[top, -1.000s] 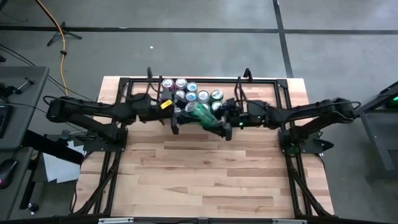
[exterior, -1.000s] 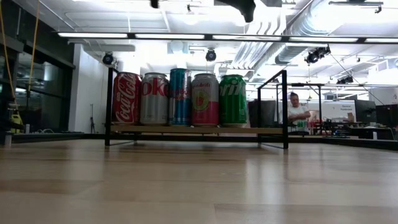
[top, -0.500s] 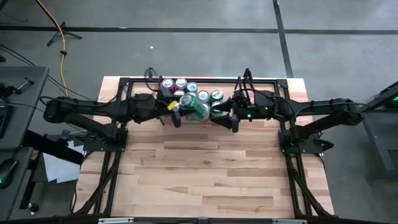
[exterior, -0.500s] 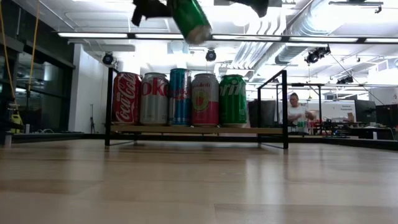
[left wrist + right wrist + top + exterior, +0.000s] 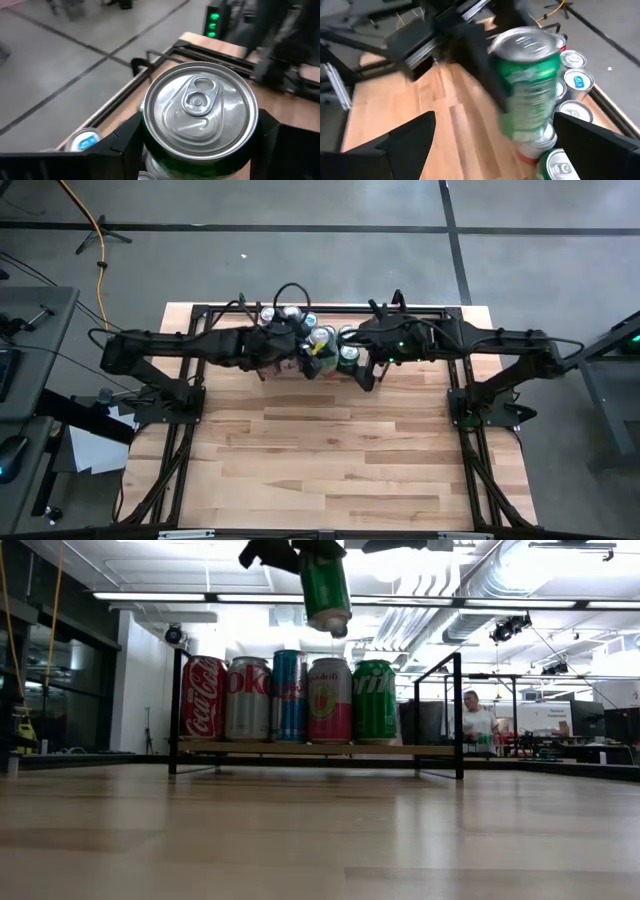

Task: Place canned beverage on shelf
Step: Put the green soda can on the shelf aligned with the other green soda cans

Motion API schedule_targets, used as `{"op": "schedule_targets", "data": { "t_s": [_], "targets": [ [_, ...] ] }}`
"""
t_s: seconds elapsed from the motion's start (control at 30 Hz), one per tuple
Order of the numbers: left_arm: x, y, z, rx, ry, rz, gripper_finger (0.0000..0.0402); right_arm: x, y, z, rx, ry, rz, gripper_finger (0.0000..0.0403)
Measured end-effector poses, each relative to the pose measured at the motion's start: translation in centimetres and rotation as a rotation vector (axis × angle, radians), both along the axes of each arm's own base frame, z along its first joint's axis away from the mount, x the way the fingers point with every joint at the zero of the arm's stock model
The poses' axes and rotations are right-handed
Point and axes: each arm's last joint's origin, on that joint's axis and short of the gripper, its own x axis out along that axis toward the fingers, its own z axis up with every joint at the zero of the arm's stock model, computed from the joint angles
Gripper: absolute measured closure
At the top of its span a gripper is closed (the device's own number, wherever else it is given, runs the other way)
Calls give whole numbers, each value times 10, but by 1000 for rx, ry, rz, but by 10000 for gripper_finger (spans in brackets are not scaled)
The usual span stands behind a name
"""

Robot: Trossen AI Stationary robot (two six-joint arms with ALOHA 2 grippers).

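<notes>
A green can [image 5: 326, 590] hangs high above the row of several cans [image 5: 290, 697] that stand on the shelf [image 5: 320, 750], a black rod rack with a wood base near the table's far edge. My left gripper [image 5: 310, 358] is shut on the green can, whose silver top [image 5: 200, 105] fills the left wrist view. My right gripper [image 5: 362, 375] stands open just to the can's right with nothing between its fingers [image 5: 405, 145]. In the right wrist view the green can [image 5: 530, 85] shows ahead of the right gripper. My left gripper pinches the green can's side wall [image 5: 150, 150] just below the top rim between its two fingers, one on each side. The fingers come from the table's left, slanting a little downward. The can hangs nearly upright, top up, clear of the shelf's cans.
A larger black frame [image 5: 200, 310] edges the wooden table. The near half of the tabletop [image 5: 330, 450] is bare wood. A person [image 5: 478, 720] sits far off in the room beyond the shelf.
My left gripper has carried the green can toward the table's far edge and tipped, so the can has swung from slanted to nearly upright above the shelf's cans. My right gripper has moved toward the far edge and tipped, staying open.
</notes>
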Motion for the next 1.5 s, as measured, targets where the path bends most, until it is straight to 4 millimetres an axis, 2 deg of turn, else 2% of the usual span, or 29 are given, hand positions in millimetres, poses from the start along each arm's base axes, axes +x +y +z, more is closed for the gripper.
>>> {"op": "schedule_targets", "data": {
  "t_s": [0.13, 0.33, 0.5, 0.6, 0.7, 0.83, 0.97, 1.1, 1.2, 1.3, 1.5],
  "targets": [
    [3, 11, 4, -44, -24, 92, 232, 6, 6, -3, -71, 23, -42, 13],
    [-3, 32, 25, -157, -163, 224, 232, 17, 13, -12, -252, 37, -298, 13],
    [-5, 44, 39, -211, -225, 214, 232, 35, 15, -22, -329, 6, -427, 13],
    [-5, 46, 41, -202, -201, 160, 232, 43, 16, -25, -361, 10, -388, 13],
    [-6, 44, 39, -135, -103, 76, 232, 42, 18, -22, -372, 38, -284, 13],
    [-12, 36, 36, -38, 54, -60, 232, 29, 21, 4, -353, 39, -73, 13],
    [-13, 25, 31, 43, 189, -272, 232, 17, 18, 32, -290, 41, 131, 13],
    [-11, 9, 31, 122, 220, -439, 232, 9, 7, 49, -254, 28, 173, 14],
    [-6, -2, 35, 201, 204, -499, 232, 9, 2, 48, -240, 42, 192, 14],
    [-4, -10, 38, 270, 190, -484, 232, 12, 0, 43, -216, 45, 221, 14],
    [-1, -12, 36, 307, 207, -461, 232, 24, 2, 31, -233, 64, 213, 14]
  ]
}}
